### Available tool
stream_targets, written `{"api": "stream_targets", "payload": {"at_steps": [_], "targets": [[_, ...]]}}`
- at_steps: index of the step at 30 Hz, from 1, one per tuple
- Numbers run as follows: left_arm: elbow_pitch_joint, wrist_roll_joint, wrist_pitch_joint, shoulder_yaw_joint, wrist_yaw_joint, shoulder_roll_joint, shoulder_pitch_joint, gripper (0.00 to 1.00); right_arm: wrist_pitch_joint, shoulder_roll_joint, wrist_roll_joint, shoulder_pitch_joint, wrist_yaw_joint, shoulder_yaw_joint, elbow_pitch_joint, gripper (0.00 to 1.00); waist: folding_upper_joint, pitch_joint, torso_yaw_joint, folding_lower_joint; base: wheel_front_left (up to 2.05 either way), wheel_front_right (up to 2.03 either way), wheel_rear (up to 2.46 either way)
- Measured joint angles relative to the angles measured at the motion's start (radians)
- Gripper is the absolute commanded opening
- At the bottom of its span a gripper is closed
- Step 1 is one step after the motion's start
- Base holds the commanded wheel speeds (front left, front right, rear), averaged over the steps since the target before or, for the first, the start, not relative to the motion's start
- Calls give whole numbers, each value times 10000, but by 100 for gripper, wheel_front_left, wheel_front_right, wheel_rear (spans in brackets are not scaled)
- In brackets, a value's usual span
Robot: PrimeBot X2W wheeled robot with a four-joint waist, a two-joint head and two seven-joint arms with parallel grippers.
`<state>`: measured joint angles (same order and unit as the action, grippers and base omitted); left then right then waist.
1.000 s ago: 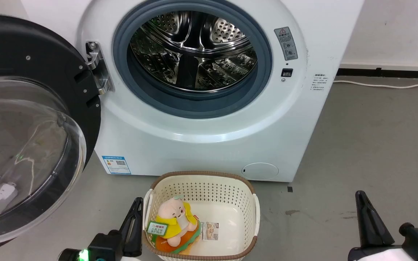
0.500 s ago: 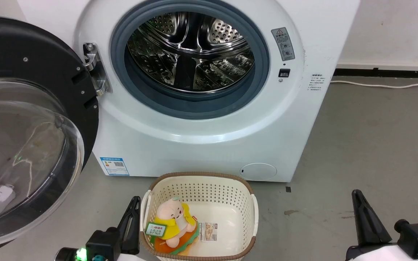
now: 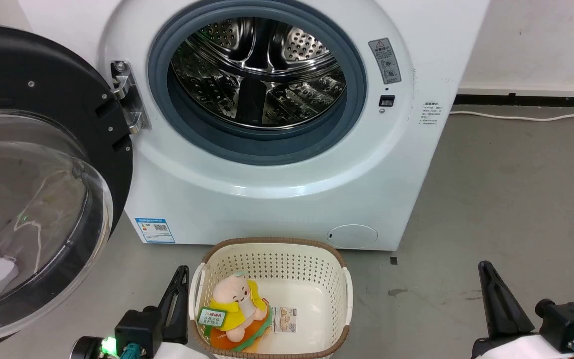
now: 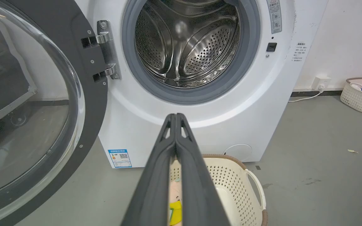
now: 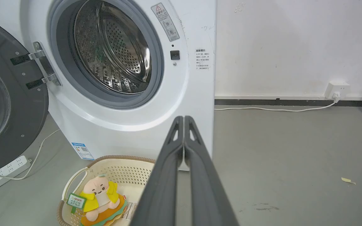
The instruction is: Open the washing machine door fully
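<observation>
Washing machine door (image 3: 33,174) open, left of left gripper (image 3: 183,271) and right gripper (image 3: 484,267), both clenched empty.

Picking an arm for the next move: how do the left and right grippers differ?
The left gripper sits beside the basket; the right gripper stands apart over the floor. The left gripper is nearer the open washing machine door; the right gripper is far from it. Both have shut jaws, holding nothing.
</observation>
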<state>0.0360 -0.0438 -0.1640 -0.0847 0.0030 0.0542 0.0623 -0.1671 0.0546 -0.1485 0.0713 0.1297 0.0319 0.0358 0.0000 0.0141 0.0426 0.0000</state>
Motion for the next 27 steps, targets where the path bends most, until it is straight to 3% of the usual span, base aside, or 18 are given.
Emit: {"api": "stream_targets", "payload": {"at_steps": [27], "targets": [[-92, 148, 554, 295, -2, -6, -138, 0, 596, 0, 523, -211, 0, -94, -105, 0, 0, -49, -148, 0, 0, 0, 0]]}}
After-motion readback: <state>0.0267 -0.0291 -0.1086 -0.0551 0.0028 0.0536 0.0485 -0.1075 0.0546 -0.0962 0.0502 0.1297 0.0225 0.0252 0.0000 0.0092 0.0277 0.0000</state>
